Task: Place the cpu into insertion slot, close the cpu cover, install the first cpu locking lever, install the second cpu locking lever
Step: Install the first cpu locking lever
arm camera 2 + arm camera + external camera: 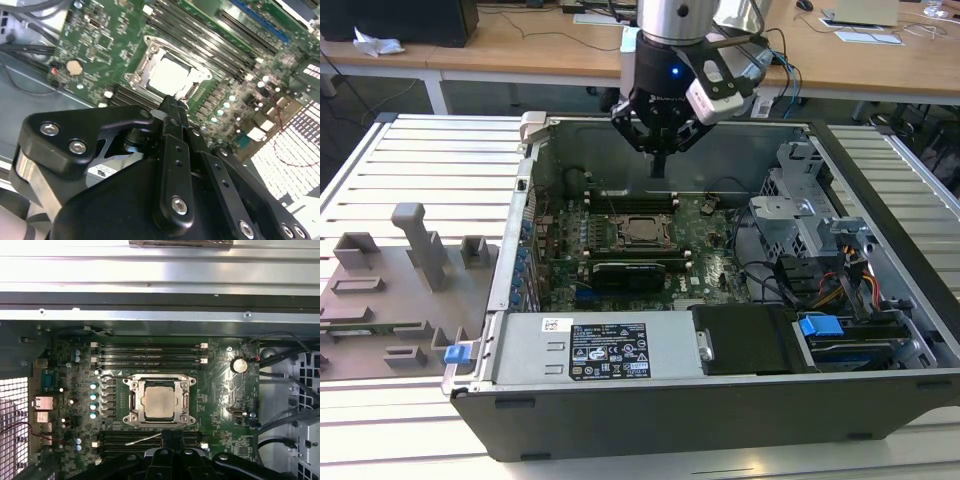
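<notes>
End effector (658, 163) hovers over the motherboard (225, 390), fingers (173, 107) pinched narrow, holding nothing. Near its tips the cpu (160, 401) sits in the slot (137, 405), cover (159, 379) flat around it. A thin lever (142, 440) angles out beside the socket. The open case (720, 400) rests on the desk (420, 160).

My gripper (172, 102) is matt black, with bright steel screws (179, 205). The cpu (160, 402) has a smooth, pale silvery metal top; around it the cpu cover (131, 401) is duller grey metal.
</notes>
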Controlling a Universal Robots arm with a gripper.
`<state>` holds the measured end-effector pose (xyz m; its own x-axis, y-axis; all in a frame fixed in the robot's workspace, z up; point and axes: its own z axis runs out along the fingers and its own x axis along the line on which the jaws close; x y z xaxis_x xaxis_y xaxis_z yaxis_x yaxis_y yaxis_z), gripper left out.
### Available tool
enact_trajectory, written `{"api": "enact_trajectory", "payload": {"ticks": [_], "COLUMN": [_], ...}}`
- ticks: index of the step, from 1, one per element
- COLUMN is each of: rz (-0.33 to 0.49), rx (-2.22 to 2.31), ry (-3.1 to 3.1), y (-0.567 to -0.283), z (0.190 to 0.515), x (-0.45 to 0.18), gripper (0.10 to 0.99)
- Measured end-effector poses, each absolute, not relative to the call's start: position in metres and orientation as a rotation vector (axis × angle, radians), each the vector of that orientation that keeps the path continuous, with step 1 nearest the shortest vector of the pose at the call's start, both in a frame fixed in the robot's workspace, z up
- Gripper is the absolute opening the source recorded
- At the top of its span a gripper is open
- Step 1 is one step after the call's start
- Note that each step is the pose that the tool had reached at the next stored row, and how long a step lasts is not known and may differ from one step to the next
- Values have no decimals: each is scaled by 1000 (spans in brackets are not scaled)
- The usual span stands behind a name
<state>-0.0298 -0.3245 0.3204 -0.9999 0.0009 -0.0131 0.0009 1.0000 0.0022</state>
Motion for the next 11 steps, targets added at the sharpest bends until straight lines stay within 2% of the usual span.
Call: {"api": "enact_trajectory", "payload": {"ticks": [11], "rz": [3], "rx": [1], "ry": [3122], "y": [-324], "z": [319], "x": [-73], "gripper": [106]}}
